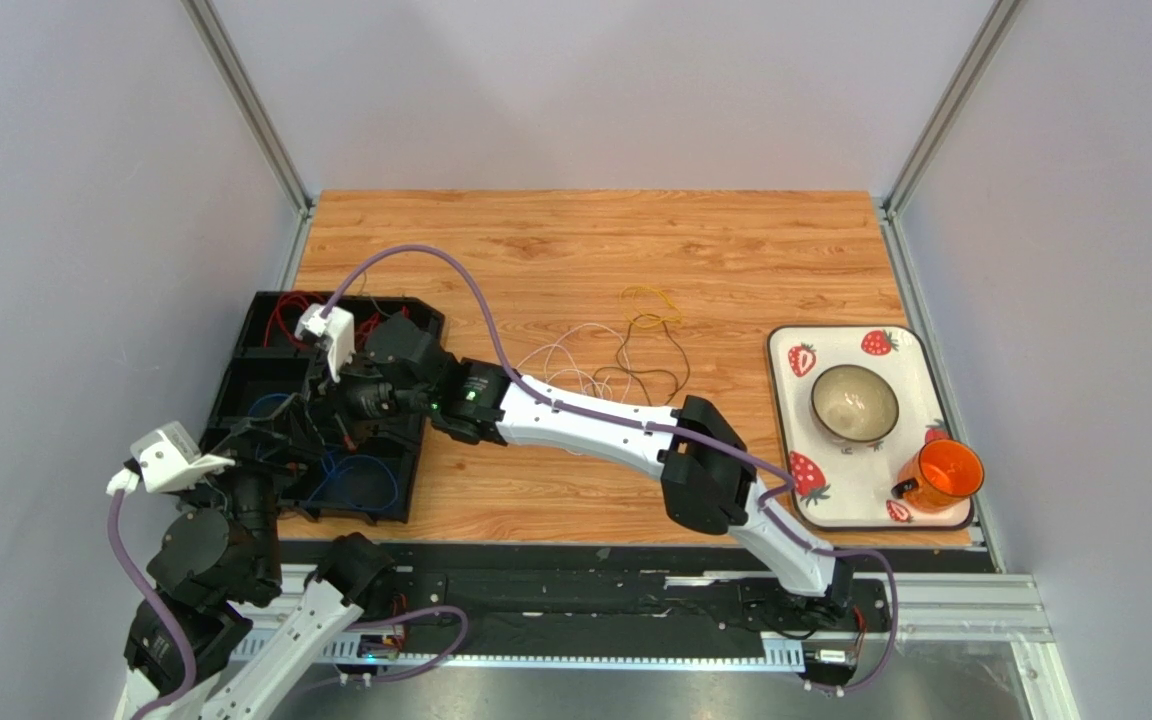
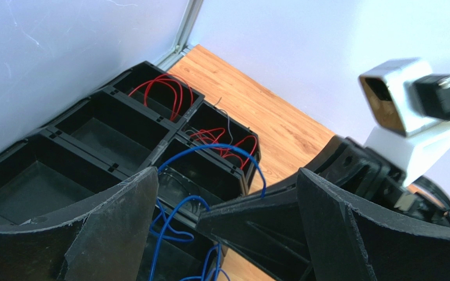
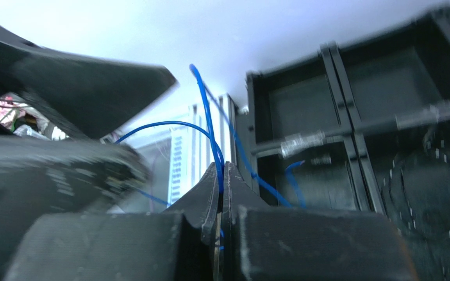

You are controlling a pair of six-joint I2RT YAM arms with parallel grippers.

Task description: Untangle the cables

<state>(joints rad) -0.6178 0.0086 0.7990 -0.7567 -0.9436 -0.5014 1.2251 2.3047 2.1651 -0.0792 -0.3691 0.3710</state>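
Cables [image 1: 642,348] sprawl loose on the bench [image 1: 567,240] overhead, others sorted in a black tray [image 1: 229,393]. Left wrist: left pincer [image 2: 227,175] stands wide, empty. Right wrist: right pincer [image 3: 221,170] clamps a blue cable [image 3: 207,111]; tugging hard could drag neighbouring sorted loops out.

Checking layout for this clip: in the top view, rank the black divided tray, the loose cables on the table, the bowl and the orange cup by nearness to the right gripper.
From the right gripper, shut on a blue cable:
1. Black divided tray, directly beneath, left side.
2. Loose cables, mid-table.
3. Bowl, right side.
4. Orange cup, far right.
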